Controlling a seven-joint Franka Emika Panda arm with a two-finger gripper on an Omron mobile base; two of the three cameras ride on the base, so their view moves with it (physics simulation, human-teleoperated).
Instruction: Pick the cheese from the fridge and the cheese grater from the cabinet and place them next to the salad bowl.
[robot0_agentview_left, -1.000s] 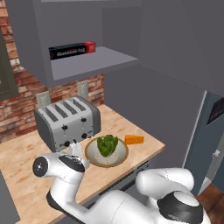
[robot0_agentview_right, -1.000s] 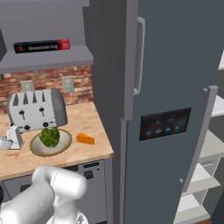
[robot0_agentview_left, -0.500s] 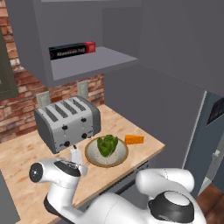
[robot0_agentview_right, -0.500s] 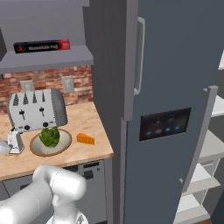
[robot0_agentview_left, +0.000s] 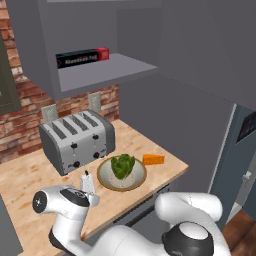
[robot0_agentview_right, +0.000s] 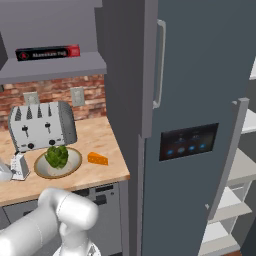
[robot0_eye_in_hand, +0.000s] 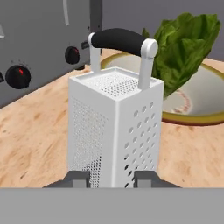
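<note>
The silver-white cheese grater (robot0_eye_in_hand: 116, 131) with a black handle stands upright on the wooden counter, just left of the salad bowl (robot0_eye_in_hand: 192, 118). My gripper (robot0_eye_in_hand: 111, 178) is shut on its base, one dark fingertip on each side. From the left base view the grater (robot0_agentview_left: 87, 182) pokes up above my white hand, beside the beige bowl (robot0_agentview_left: 137, 179) of lettuce. The orange cheese (robot0_agentview_left: 153, 159) lies on the counter at the bowl's other side. The right base view shows the grater (robot0_agentview_right: 20, 166), the bowl (robot0_agentview_right: 70, 167) and the cheese (robot0_agentview_right: 97, 159) in a row.
A silver toaster (robot0_agentview_left: 77, 140) stands right behind the bowl and grater. The long black-and-red box (robot0_agentview_left: 82, 57) lies on the grey cabinet shelf (robot0_agentview_left: 115, 70) above. The blue-grey fridge (robot0_agentview_right: 200, 100) rises to the right of the counter, white shelves (robot0_agentview_right: 245, 165) showing past its door.
The grater has come down a little and shifted slightly toward the bowl with my hand. Bowl, cheese and toaster have stayed put.
</note>
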